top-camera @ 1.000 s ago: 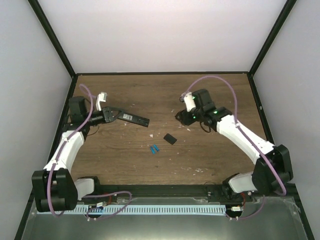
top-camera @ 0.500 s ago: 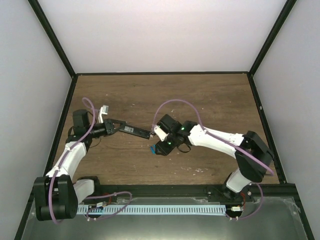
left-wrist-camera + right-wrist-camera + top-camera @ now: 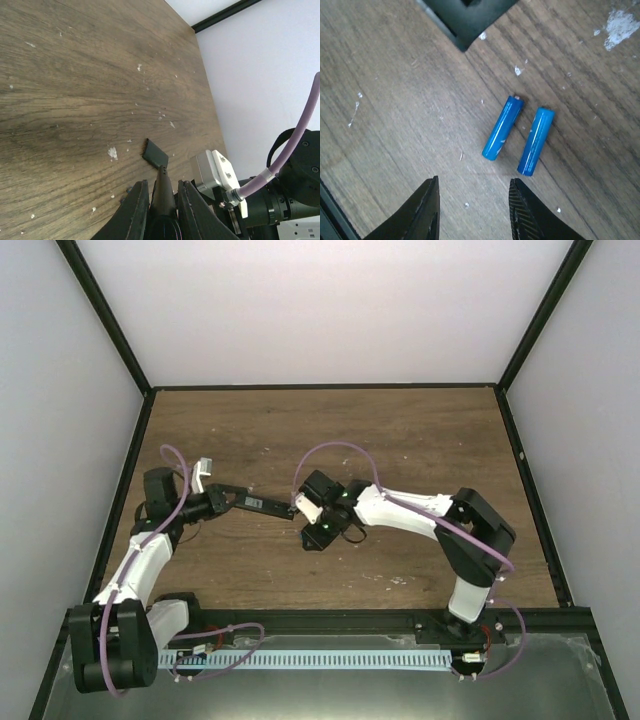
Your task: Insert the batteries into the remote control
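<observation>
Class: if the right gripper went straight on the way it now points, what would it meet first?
Most likely the blue batteries lying on the wooden table, just ahead of the open right gripper; exact depth is unclear.

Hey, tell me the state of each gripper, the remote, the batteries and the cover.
left gripper: shut on remote control
right gripper: open over batteries
remote control: gripped at one end
batteries: loose on table, side by side, apart
cover: off, flat on table
</observation>
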Robot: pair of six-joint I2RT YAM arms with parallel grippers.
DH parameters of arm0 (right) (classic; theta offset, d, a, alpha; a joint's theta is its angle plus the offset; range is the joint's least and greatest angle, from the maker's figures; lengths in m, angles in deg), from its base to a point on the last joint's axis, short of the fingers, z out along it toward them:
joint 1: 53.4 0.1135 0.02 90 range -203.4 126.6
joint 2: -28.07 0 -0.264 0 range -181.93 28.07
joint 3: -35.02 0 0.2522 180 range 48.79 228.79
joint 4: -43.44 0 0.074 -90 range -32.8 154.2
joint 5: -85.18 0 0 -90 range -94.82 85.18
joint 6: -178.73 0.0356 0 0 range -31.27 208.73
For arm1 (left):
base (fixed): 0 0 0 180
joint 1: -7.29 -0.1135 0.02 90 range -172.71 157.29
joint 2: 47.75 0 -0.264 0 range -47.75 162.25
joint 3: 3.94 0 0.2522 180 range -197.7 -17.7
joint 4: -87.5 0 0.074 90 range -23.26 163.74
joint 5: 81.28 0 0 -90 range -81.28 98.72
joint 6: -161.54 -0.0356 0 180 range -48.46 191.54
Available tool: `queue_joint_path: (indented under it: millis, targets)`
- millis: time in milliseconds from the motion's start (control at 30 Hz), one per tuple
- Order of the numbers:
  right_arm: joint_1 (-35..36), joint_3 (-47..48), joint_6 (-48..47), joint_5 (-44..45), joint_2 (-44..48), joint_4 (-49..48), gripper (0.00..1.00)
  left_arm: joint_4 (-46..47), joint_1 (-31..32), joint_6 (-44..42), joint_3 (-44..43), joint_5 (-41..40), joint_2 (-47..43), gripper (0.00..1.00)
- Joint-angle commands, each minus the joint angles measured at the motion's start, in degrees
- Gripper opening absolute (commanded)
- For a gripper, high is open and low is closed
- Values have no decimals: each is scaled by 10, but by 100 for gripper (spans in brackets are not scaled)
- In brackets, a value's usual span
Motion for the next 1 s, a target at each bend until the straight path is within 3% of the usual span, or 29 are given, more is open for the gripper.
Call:
queue_joint_path:
  millis: [0, 967]
  targets:
    - [4, 41, -14, 9, -20, -6, 30, 6, -3, 12, 6, -16, -13, 0]
    - [6, 97, -14, 44, -121, -19, 26, -2, -4, 7, -24, -28, 32, 0]
